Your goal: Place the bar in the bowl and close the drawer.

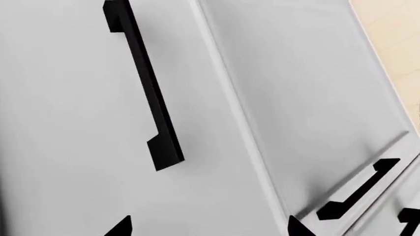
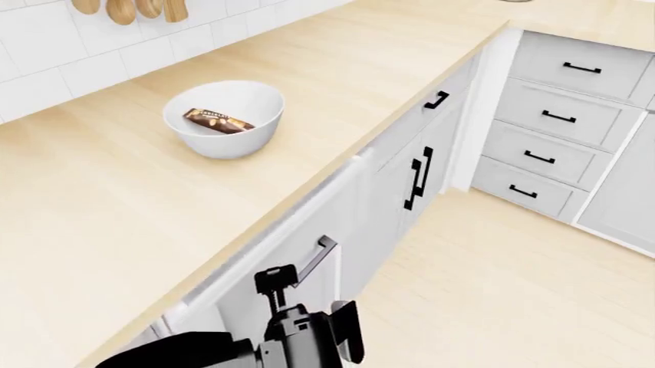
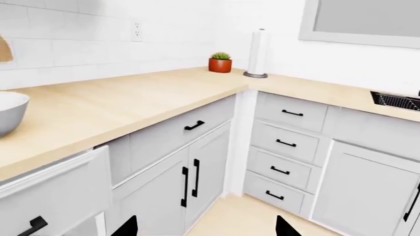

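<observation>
Hanging low in front of the cabinets, the right gripper [image 3: 204, 227] has its jaws spread with nothing between them; it looks parked since its job seems done. Left gripper [image 1: 208, 227] is spread too, empty, pointed flat at the grey drawer front, close to a black handle [image 1: 145, 83]. The bar [image 2: 217, 120] already lies inside the bowl [image 2: 224, 117] on the counter [image 2: 123, 192], so that half looks finished. The drawer [image 2: 268, 239] sticks out a bit from under the counter edge, handle facing outward, so I'd guess pushing it shut is what's left.
</observation>
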Robot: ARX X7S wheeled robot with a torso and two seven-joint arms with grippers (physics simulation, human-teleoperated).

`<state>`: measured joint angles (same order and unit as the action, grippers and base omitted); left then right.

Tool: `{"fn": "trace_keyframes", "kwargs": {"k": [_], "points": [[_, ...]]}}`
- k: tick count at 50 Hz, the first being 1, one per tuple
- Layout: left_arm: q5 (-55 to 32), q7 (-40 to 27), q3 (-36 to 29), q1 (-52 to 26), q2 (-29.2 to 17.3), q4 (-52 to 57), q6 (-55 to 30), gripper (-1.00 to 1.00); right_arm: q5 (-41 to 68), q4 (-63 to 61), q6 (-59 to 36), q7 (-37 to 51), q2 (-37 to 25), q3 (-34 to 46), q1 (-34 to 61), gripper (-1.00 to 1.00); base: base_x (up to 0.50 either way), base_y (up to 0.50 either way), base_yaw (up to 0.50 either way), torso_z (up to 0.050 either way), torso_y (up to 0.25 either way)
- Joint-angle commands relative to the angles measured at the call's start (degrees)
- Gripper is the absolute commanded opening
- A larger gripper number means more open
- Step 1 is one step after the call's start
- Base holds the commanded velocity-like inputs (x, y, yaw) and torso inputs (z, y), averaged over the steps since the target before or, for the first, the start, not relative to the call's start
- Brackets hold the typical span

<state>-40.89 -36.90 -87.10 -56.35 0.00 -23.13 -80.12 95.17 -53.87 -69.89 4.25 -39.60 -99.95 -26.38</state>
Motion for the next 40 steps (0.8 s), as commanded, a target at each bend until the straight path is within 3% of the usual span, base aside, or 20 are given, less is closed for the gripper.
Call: {"fn": "trace_keyframes", "kwargs": {"k": [1, 40], "points": [[-2.6, 1.2, -0.1, -1.3, 0.0, -5.0, 1.5, 1.00, 0.2, -0.1, 0.3, 1.1, -0.8, 1.7, 0.7, 1.00, 0.00, 0.00, 0.00, 0.000, 0.000], [-5.1, 0.4, 0.0, -1.2, 0.0, -17.5, 8.1, 1.00, 1.5, -0.4, 0.3, 0.9, -0.7, -1.0, -0.3, 1.00, 0.00, 0.00, 0.00, 0.000, 0.000]]}}
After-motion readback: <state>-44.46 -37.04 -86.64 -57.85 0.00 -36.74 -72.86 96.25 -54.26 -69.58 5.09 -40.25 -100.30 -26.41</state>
